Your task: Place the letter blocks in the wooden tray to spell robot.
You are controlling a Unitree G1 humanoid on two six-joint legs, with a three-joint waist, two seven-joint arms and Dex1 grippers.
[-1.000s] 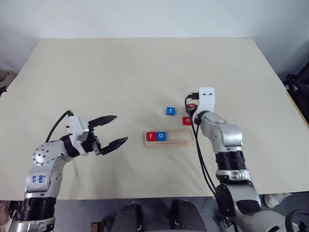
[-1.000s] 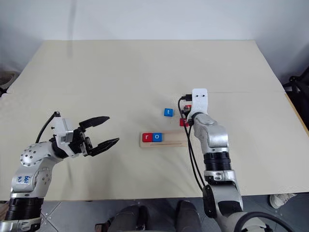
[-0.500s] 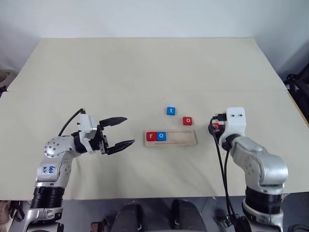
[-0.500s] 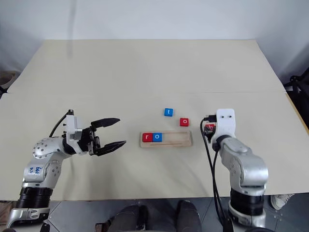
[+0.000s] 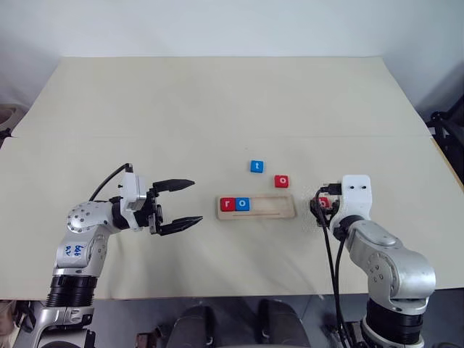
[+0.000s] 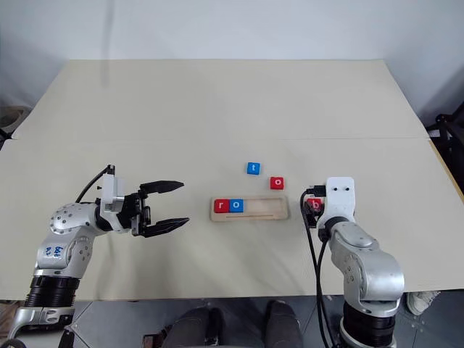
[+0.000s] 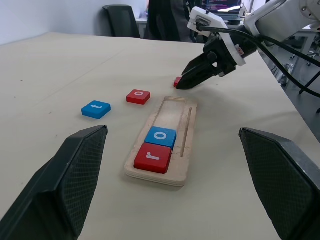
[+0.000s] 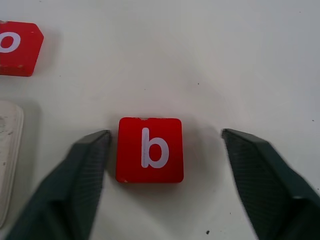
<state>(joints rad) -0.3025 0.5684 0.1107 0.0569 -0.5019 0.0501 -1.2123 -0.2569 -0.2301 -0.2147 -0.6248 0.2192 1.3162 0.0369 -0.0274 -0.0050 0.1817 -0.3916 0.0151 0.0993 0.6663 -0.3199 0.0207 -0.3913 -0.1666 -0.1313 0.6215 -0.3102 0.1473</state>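
The wooden tray (image 5: 275, 206) lies mid-table with a red r block (image 5: 227, 204) and a blue o block (image 5: 243, 204) at its left end. Behind it, loose on the table, are a blue t block (image 5: 257, 166) and a red o block (image 5: 282, 181). A red b block (image 8: 150, 150) lies flat on the table just right of the tray. My right gripper (image 8: 166, 132) is open around it, one finger (image 8: 90, 170) close to its edge, the other well apart. My left gripper (image 5: 196, 201) hovers open and empty left of the tray, pointing at it.
A seam (image 5: 145, 136) runs across the beige table (image 5: 217, 94). A black cable (image 5: 330, 250) hangs along my right forearm. In the left wrist view, dark chairs (image 7: 120, 17) stand past the table's far side.
My right gripper drew back toward me and to the right with the red b, then opened, leaving the block on the table. My left gripper turned a little toward the tray.
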